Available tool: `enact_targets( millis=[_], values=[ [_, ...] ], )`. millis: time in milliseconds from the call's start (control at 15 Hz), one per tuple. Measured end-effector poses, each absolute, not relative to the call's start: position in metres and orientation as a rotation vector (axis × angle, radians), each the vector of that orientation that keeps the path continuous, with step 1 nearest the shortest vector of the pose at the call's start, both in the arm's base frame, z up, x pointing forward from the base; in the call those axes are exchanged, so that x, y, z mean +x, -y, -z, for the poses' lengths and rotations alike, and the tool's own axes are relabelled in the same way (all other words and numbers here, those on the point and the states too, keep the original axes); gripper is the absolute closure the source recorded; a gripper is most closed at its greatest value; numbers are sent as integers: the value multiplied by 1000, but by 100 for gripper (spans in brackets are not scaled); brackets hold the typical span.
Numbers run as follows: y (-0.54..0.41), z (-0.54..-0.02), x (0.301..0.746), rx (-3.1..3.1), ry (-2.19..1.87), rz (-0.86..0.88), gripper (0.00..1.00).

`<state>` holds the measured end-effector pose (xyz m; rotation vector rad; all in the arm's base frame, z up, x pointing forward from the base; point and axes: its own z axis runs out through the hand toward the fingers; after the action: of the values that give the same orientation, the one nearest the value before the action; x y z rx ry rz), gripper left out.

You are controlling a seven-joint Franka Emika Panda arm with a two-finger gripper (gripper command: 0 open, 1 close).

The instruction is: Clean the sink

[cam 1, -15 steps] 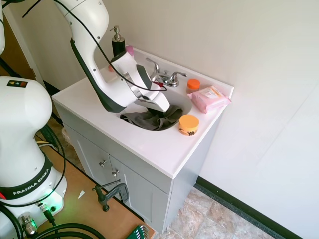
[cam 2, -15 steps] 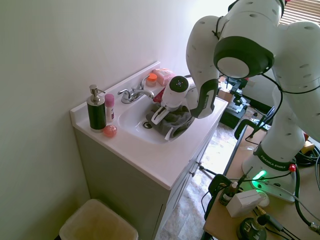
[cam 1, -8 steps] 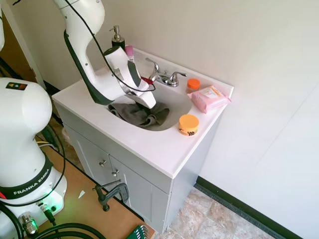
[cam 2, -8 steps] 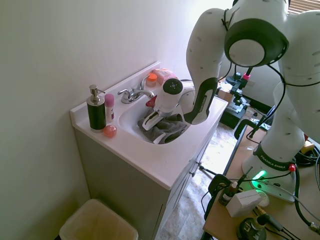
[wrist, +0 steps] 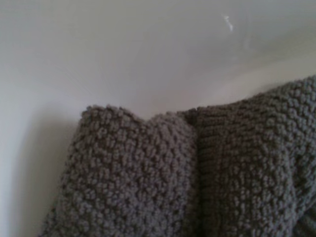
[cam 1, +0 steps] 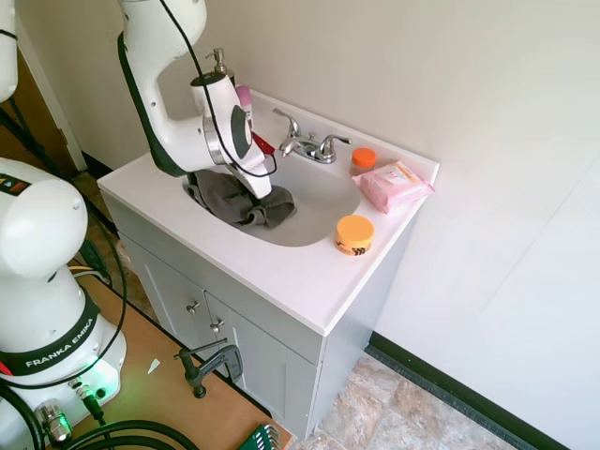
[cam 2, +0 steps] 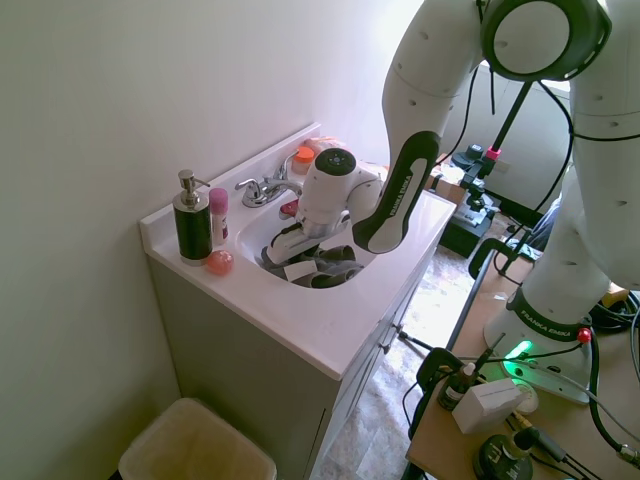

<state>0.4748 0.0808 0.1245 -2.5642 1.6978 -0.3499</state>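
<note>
Fingers (cam 1: 264, 187) are down at the left end of the sink (cam 1: 319, 202), pinching a bunched fold of the grey cloth (cam 1: 230, 199) against the basin wall, as far as I can tell. The basin's one piece with the white surface, so it's rigid, glossy and probably slick, and there's nothing on it to grab. The cloth is the handle: soft, limp, knobbly knit, so I'd hold it by the thick bunch. Faucet (cam 1: 309, 145) sits behind, orange jar (cam 1: 355, 234) further right.
</note>
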Motion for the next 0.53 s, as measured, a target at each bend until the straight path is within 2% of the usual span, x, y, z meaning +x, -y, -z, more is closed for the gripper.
enact_targets(
  millis=[533],
  values=[
    [-83,-139,491,-2298,-1831,77,100]
  ],
)
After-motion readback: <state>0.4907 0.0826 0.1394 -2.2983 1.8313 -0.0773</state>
